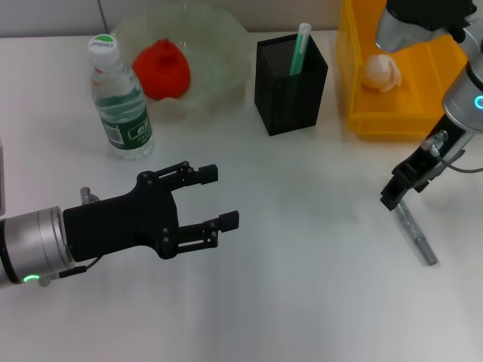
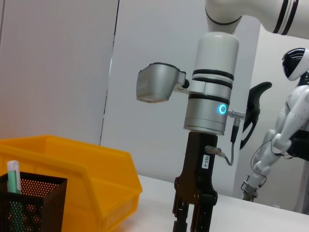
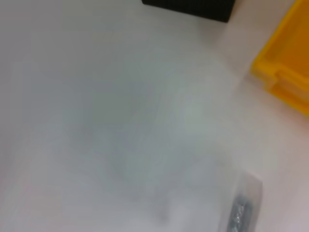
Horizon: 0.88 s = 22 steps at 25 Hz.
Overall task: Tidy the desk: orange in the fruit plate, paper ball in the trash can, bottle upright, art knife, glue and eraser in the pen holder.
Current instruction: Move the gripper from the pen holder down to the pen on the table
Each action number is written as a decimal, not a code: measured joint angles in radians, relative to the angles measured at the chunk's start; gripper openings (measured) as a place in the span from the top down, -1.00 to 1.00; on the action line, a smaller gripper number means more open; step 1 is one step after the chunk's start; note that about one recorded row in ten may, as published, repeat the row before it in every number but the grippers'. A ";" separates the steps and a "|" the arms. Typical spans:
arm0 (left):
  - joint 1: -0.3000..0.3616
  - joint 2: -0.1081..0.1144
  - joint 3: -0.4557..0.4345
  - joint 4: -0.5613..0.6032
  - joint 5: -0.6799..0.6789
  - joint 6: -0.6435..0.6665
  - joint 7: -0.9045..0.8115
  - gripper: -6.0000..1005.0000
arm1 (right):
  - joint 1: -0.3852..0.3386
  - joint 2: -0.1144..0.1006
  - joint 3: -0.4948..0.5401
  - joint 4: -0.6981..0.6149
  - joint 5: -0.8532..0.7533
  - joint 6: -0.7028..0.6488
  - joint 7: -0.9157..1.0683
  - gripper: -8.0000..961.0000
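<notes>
My left gripper (image 1: 226,197) hovers open and empty over the front-left of the table. My right gripper (image 1: 391,197) is low at the right, its tip at the far end of the grey art knife (image 1: 416,234), which lies flat on the table and also shows in the right wrist view (image 3: 241,210). The orange (image 1: 161,69) rests in the pale-green fruit plate (image 1: 219,38). The bottle (image 1: 119,102) stands upright beside the plate. The paper ball (image 1: 383,73) lies in the yellow trash can (image 1: 392,121). A green-and-white glue stick (image 1: 300,49) stands in the black mesh pen holder (image 1: 290,79). The eraser is out of view.
The pen holder stands between the fruit plate and the trash can at the back. In the left wrist view, the right arm's gripper (image 2: 190,220) reaches down to the table beyond the trash can (image 2: 72,169) and pen holder (image 2: 29,203). Bare white table lies between the arms.
</notes>
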 joint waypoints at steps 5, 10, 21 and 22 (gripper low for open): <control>-0.001 0.000 0.000 0.000 0.000 0.000 0.006 -0.56 | -0.006 0.000 -0.001 0.018 -0.010 0.013 0.001 -0.25; -0.001 0.000 0.000 0.000 0.000 0.001 0.008 -0.56 | -0.010 0.002 -0.003 0.042 -0.011 0.034 -0.005 -0.25; 0.000 -0.002 0.000 0.000 0.000 0.002 0.009 -0.56 | -0.032 0.005 -0.053 0.060 -0.004 0.100 -0.013 -0.01; 0.000 -0.002 0.000 0.000 0.000 0.002 0.009 -0.56 | -0.033 0.005 -0.053 0.060 -0.004 0.102 -0.014 0.05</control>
